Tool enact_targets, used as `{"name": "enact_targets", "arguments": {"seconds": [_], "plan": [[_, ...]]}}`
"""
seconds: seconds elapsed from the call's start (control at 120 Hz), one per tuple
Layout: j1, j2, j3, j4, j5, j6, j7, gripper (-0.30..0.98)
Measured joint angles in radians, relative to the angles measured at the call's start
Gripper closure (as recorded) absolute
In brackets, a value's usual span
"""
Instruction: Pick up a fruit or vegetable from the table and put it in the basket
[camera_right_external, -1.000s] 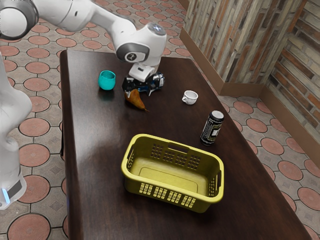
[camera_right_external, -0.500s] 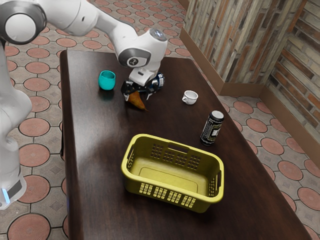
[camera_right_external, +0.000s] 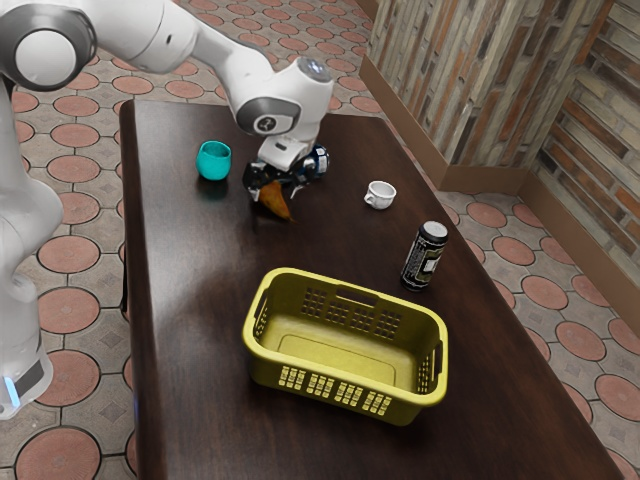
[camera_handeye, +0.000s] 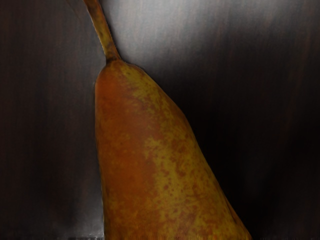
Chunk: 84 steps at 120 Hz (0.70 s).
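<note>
Pear (camera_right_external: 279, 205) just under my hand (camera_right_external: 273, 196), far on desk (camera_right_external: 200, 300); can't tell whether hand grips it. Basket (camera_right_external: 330, 379) near.

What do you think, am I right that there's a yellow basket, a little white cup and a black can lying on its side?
Not quite: the black can is standing upright, as the exterior view shows. The yellow basket and little white cup are there, just like you said.
</note>
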Motion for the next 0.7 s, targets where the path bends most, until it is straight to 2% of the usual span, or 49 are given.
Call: {"name": "enact_targets", "arguments": {"seconds": [0.083,0.2,0.275,0.433,0.7], "plan": [[0.001,0.000,0.000,0.001,0.002,0.002,-0.003,0.31],[0.003,0.000,-0.007,0.007,0.004,0.003,-0.006,0.36],[0.017,-0.003,-0.045,0.017,0.003,-0.001,-0.007,0.39],[-0.009,-0.015,-0.084,0.051,-0.013,-0.030,-0.010,0.41],[0.003,-0.098,-0.090,0.182,-0.026,-0.150,-0.011,0.39]]}}
